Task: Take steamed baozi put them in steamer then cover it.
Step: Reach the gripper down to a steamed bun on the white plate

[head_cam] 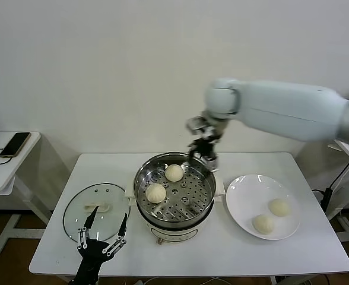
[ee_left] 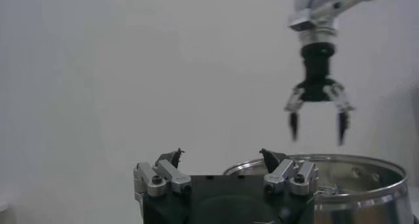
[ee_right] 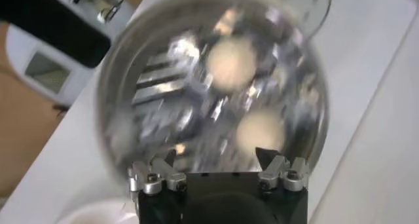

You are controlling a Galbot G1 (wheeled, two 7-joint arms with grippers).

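Note:
The steamer (head_cam: 174,218) stands mid-table with two baozi on its perforated tray, one at the back (head_cam: 174,173) and one at the left (head_cam: 155,193). Two more baozi (head_cam: 279,207) (head_cam: 263,224) lie on the white plate (head_cam: 246,193) to the right. My right gripper (head_cam: 203,155) is open and empty, hanging above the steamer's back right rim; its wrist view looks down on the steamer (ee_right: 131,101) with both baozi (ee_right: 230,61) (ee_right: 260,131). My left gripper (head_cam: 103,228) is open and empty at the table's front left, over the glass lid (head_cam: 73,217).
The round glass lid lies flat on the table left of the steamer. A side table with a phone (head_cam: 14,144) stands at far left. The left wrist view shows the steamer rim (ee_left: 366,173) and my right gripper (ee_left: 316,117) above it.

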